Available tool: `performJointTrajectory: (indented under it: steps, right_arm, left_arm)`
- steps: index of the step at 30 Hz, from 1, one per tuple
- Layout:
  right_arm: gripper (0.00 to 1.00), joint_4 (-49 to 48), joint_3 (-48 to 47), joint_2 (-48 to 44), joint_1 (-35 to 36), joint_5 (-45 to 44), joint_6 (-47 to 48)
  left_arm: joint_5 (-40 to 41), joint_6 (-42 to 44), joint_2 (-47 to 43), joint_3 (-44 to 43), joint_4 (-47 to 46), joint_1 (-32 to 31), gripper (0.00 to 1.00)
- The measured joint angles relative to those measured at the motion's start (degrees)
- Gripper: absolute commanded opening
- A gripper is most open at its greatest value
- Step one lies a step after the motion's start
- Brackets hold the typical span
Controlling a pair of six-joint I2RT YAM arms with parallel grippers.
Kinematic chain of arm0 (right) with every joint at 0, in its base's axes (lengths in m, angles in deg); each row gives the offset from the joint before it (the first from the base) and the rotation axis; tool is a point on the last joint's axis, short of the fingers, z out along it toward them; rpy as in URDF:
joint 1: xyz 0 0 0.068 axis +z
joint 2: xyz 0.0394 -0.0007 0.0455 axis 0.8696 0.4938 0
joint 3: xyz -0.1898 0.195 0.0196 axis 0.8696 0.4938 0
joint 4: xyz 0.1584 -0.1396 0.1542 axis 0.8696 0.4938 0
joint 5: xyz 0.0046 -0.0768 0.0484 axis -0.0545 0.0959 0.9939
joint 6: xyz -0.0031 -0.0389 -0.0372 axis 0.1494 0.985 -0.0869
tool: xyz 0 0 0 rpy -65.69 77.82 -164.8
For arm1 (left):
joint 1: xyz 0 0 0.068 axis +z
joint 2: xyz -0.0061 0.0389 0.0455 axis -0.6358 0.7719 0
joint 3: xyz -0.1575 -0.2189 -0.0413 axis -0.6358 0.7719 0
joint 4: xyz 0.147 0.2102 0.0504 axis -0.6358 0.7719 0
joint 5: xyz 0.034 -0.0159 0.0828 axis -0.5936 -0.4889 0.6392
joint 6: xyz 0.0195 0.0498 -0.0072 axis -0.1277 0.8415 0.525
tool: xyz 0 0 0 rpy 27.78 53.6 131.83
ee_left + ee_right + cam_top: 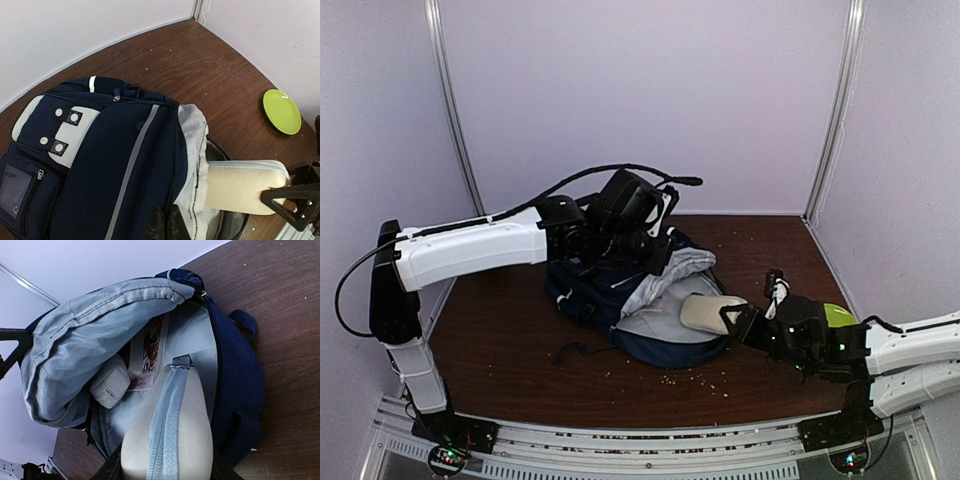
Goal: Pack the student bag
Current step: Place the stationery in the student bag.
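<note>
The student bag (595, 290), navy with a white stripe and grey lining, lies open at mid-table. My left gripper (167, 222) is shut on the zipper edge of its top flap (192, 145) and holds the flap up. In the top view that left gripper (655, 250) is over the bag's far side. My right gripper (745, 322) is shut on a beige pouch (170, 430) with a light blue zipper. The pouch's front end (708, 312) is inside the bag's mouth. A white case (110, 382) and a printed booklet (150, 355) lie inside against the lining.
A lime green plate (282, 111) rests on the brown table (500, 340) right of the bag, beside my right arm. Crumbs are scattered in front of the bag (680, 375). A dark strap (575, 352) trails off the bag's near left. Walls enclose the table on three sides.
</note>
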Motion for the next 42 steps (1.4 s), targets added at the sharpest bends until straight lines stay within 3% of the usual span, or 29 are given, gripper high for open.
performJointTrajectory:
  steps: [10, 17, 21, 27, 42]
  right_arm:
    - [0.53, 2.6, 0.9, 0.0, 0.5, 8.4, -1.8]
    - [0.48, 4.2, 1.3, 0.7, 0.7, 11.6, -2.5]
    - [0.55, 4.5, 1.3, 0.5, 0.7, 11.8, -2.3]
    - [0.41, 5.9, 0.3, 2.2, 0.7, 13.3, -1.2]
    - [0.4, -0.8, 2.2, -3.2, 0.1, 8.7, -3.5]
  left_arm:
    - [-0.7, 0.0, 0.0, 0.8, -0.5, 0.0, 0.0]
    - [-1.5, 0.0, 0.0, 0.8, -0.5, 0.0, 0.0]
    - [-1.7, 0.0, 0.0, 0.8, -0.4, 0.0, 0.0]
    - [-2.0, 0.0, 0.0, 0.9, -0.4, 0.0, 0.0]
    - [-5.0, 2.3, -6.9, 6.2, -7.1, 0.0, 0.0]
